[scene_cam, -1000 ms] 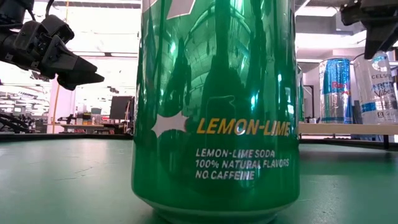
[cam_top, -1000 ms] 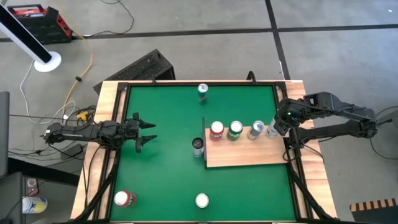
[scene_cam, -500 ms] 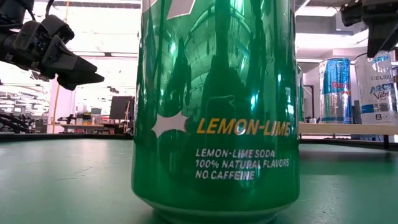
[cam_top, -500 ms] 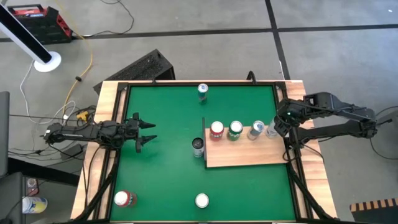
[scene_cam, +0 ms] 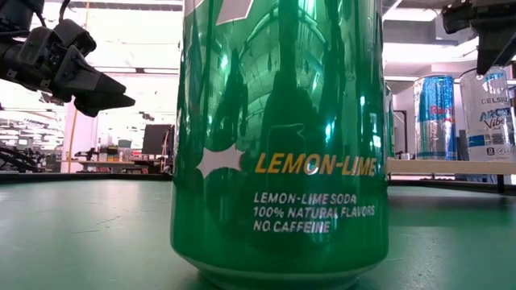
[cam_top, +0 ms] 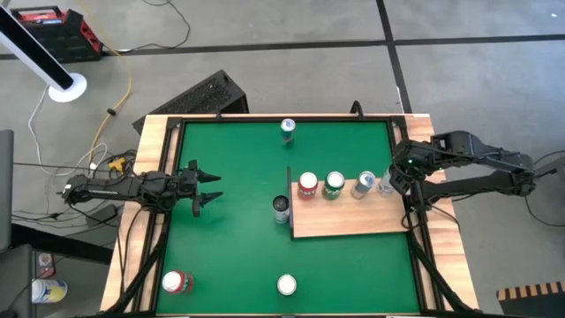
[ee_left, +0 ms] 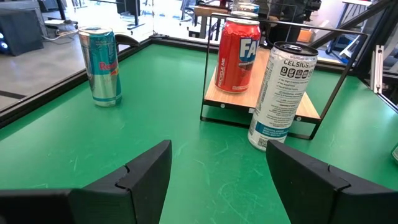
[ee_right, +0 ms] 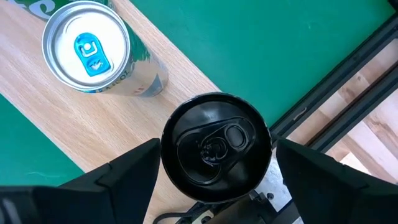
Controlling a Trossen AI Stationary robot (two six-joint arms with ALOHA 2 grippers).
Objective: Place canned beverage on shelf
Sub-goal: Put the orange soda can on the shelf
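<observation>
A: The black-topped can (ee_right: 216,146) stands upright at the right end of the shelf (cam_top: 353,223), just beside the blue-tabbed can (ee_right: 87,46). Where is the pincer?

B: The right gripper (ee_right: 214,180) sits straight above it, looking down on the lid. Its fingers (ee_right: 121,171) stand wide on either side, clear of the can, so it holds nothing.

A: So the can's long axis runs vertical, in line with the gripper's approach?

B: Yes. I judge the can already set down, and the safe way out is straight up.

A: And the left gripper (ee_left: 211,174)?

B: Open and empty, hanging well apart over the green tabletop (cam_top: 238,168), facing the shelf; the right arm is far nearer
</observation>
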